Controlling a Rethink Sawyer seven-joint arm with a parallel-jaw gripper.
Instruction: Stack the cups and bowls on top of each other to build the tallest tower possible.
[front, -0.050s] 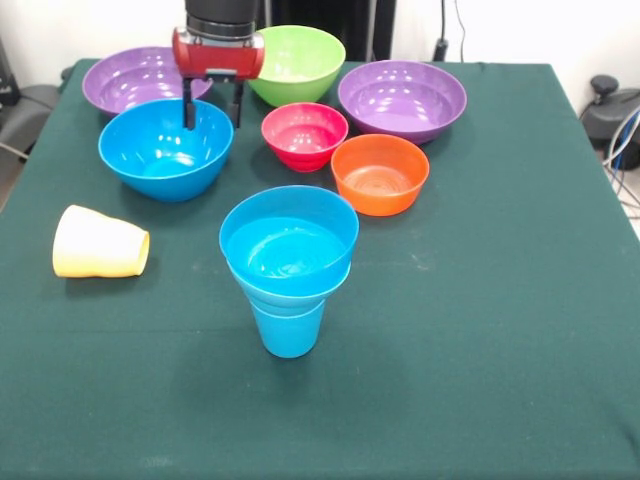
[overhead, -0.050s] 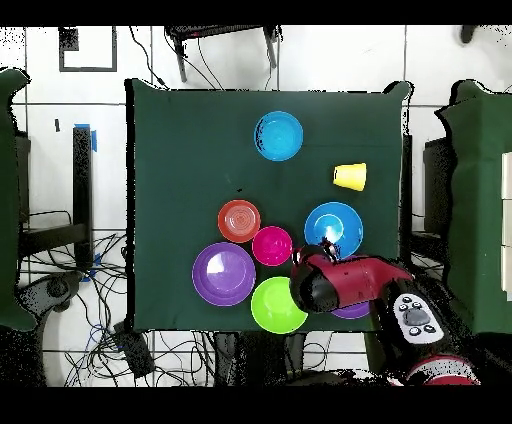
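The tower stands in the middle of the table: a sky-blue tapered cup (front, -0.050s: 288, 328) with blue bowls (front, -0.050s: 289, 243) nested in its mouth, seen from above as one blue disc (overhead, -0.050s: 278, 135). The pale yellow cup (front, -0.050s: 100, 243) (overhead, -0.050s: 350, 177) lies on its side to the left. A large blue bowl (front, -0.050s: 160, 155) (overhead, -0.050s: 333, 228) sits upright behind it. My gripper (front, -0.050s: 212, 110) hangs open over that bowl's far rim, gripping nothing. Loose bowls stand around: two purple (front, -0.050s: 135, 80) (front, -0.050s: 402, 98), lime green (front, -0.050s: 297, 62), pink-red (front, -0.050s: 305, 135), orange (front, -0.050s: 380, 173).
The red and black arm (overhead, -0.050s: 340, 280) covers most of one purple bowl in the overhead view. The green cloth (front, -0.050s: 500, 300) ends at the table edges, with cables on the floor beyond.
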